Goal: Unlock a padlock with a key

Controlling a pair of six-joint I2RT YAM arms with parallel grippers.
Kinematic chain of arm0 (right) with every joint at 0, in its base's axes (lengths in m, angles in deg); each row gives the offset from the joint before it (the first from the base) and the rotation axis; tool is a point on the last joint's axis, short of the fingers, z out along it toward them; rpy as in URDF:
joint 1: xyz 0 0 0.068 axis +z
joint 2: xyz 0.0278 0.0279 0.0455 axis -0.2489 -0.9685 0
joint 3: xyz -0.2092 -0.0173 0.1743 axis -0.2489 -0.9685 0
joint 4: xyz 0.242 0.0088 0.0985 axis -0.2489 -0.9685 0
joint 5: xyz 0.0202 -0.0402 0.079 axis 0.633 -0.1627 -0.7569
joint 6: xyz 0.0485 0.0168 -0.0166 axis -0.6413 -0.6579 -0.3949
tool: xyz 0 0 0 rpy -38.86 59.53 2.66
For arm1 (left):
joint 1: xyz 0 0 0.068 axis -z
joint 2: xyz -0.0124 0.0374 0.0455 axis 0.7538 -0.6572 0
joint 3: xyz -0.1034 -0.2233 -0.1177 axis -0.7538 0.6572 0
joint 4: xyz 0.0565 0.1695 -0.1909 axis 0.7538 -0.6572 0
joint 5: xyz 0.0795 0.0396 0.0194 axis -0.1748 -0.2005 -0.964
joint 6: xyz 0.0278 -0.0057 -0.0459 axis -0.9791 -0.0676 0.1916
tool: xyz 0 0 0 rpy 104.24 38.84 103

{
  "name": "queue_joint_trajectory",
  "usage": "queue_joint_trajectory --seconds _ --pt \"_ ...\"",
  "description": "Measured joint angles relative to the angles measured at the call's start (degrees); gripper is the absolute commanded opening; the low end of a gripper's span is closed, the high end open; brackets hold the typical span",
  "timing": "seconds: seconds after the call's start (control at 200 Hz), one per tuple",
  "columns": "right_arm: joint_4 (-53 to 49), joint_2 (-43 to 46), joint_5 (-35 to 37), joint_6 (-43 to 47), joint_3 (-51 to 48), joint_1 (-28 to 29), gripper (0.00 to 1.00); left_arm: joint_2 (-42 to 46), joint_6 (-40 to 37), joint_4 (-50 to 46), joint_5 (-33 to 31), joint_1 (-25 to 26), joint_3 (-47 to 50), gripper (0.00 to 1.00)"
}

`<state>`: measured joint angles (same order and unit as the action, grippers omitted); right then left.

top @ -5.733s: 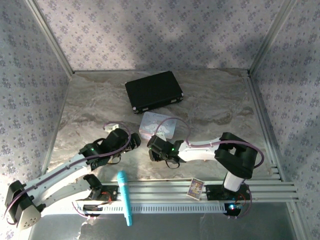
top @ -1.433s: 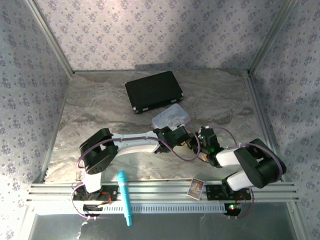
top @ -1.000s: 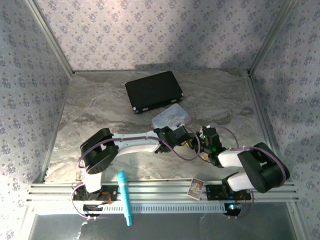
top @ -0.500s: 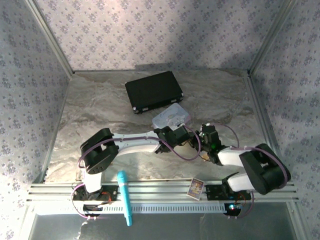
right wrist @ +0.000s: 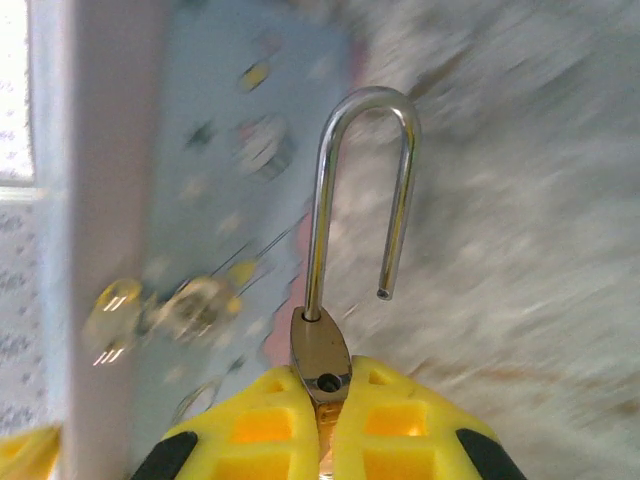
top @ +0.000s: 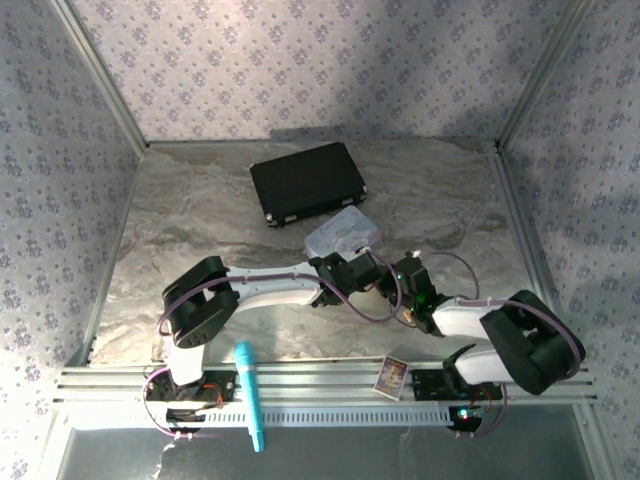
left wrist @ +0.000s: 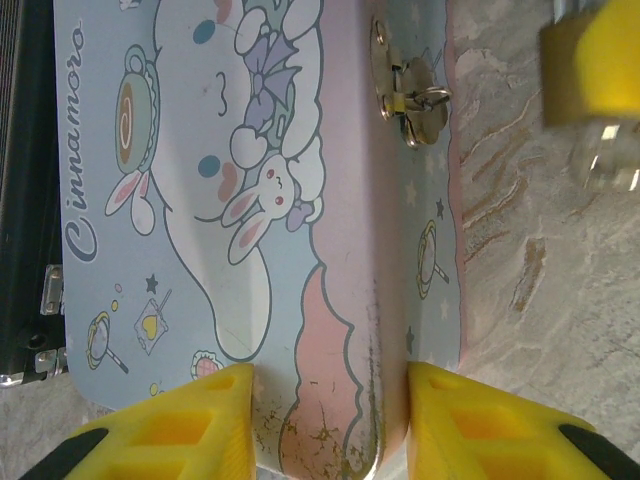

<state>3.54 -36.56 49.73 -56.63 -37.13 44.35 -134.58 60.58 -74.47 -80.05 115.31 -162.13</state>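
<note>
- The marbled grey tabletop (top: 200,220) is enclosed on three sides by flowered walls (top: 300,70), and a metal rail (top: 320,378) is run along its near edge.
- The left arm (top: 270,285) is stretched rightward from its base to the middle of the tabletop. The right arm (top: 462,315) is folded back leftward to meet it, so that the two wrists are set just beside each other.
- A black case (top: 307,183) is laid shut and flat toward the far side, well apart from the rail.
- A pastel tin (top: 343,234), printed with a long-eared cartoon figure, is found just in front of the case. A metal latch (left wrist: 408,92) is seen on its pink side wall.
- The left fingers (left wrist: 190,430) are held partly apart by the near corner of the tin, which is clamped between them.
- A teal pen (top: 250,395) is laid across the rail, beside the left arm's base.
- A small card (top: 392,375) is rested on the rail near the right arm's base.
- The padlock (right wrist: 320,355) is clamped by its body between the right fingers (right wrist: 400,420), which are drawn together on it. It is held just beside the latch side of the tin, with the tabletop blurred behind it.
- The shackle (right wrist: 318,200) is seen open: one leg is seated in the body, and the other end is hung free, clear of it.
</note>
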Motion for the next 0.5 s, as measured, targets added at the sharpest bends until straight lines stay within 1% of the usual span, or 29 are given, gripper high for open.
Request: queue_joint_trajectory --seconds 0.085,0.16,0.285,0.38,0.5 --pt "-0.1 -1.9 -2.8 0.0 -0.2 -2.8 0.00 0.0 0.0 -0.2 -0.1 0.0 -0.2 0.38" --pt "-0.2 -2.0 -4.8 0.7 -0.2 -3.7 0.00 -0.1 0.0 -0.5 -0.1 0.0 -0.5 0.38" --pt "-2.4 0.3 -8.4 2.8 -1.2 -5.7 0.00 -0.5 0.0 -1.6 0.1 -0.2 -1.4 0.38" --pt "-7.8 4.6 -11.7 5.3 -2.0 -8.7 0.00 -0.5 0.0 -2.1 0.5 -0.4 -1.9 0.39" --pt "-17.1 9.6 -16.5 10.0 -1.6 -14.2 0.00 -0.5 0.0 -2.6 1.0 -0.8 -2.3 0.44"
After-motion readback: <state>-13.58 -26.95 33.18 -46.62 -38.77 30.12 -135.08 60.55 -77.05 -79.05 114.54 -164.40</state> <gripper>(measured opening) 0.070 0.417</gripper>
